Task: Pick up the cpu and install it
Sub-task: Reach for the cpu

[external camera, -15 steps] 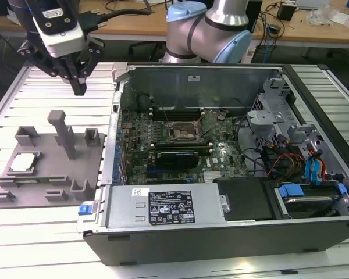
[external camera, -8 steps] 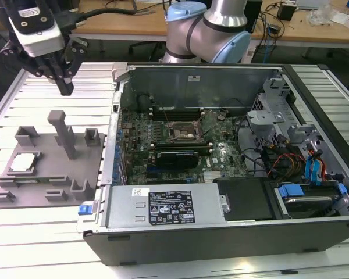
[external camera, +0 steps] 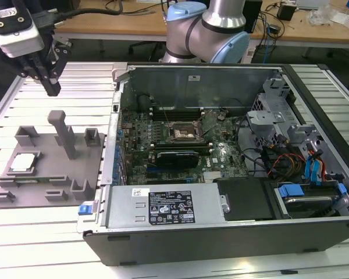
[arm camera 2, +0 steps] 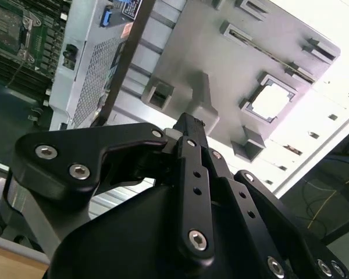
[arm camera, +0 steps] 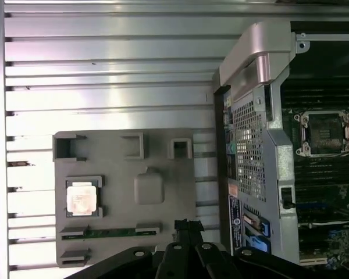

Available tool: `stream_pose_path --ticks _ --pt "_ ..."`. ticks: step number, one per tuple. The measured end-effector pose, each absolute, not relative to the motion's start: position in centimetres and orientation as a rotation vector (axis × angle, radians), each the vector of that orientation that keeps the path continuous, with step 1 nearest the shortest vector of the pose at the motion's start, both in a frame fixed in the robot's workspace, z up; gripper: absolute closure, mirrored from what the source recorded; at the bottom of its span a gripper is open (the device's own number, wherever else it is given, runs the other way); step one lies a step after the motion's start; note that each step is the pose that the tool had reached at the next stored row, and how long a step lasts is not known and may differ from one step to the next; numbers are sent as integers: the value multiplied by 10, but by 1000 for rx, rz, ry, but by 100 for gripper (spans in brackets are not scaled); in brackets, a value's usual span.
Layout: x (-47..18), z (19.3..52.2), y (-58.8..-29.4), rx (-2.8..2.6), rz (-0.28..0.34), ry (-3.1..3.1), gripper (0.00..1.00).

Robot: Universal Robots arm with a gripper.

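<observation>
This is a robotics lab or electronics workshop. A slatted aluminium table [external camera: 35, 244] carries an open desktop computer case [external camera: 180, 244] with its green motherboard [external camera: 134, 136] bared. A grey fixture plate [external camera: 52, 168] lies on the exterior view's left. A robot arm [external camera: 209, 29] with pale blue joints stands at the far edge. Beyond it, wooden workbenches [external camera: 104, 23] hold loose cables [external camera: 273, 26].
</observation>
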State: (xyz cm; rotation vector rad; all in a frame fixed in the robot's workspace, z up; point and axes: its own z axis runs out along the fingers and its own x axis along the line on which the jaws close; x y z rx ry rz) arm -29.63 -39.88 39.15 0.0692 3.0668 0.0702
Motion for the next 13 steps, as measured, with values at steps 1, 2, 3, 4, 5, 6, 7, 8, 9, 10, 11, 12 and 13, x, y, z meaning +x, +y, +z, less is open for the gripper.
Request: stream_pose_path --ticks 1,2,3,4,5,6,7,8,9,10,11,12,13 --pt "-297 391 -399 69 70 3067 89" --pt "-300 391 -399 69 70 3067 89" --pt "-302 391 -399 69 70 3067 89" --pt "-304 391 -399 69 70 3067 89" --pt "-305 391 -399 69 70 3067 89" --pt "-307 390 -399 69 70 3067 89" --pt "-308 390 -399 69 70 3067 89" --pt "-310 390 -399 69 70 3067 89" --pt "-312 390 -399 69 70 3067 89" --pt "-313 389 -399 69 70 3067 89" --pt "-315 389 -399 69 70 3067 89" --pt "-316 389 -399 69 70 3067 89" --pt "-319 388 -399 69 70 3067 89"
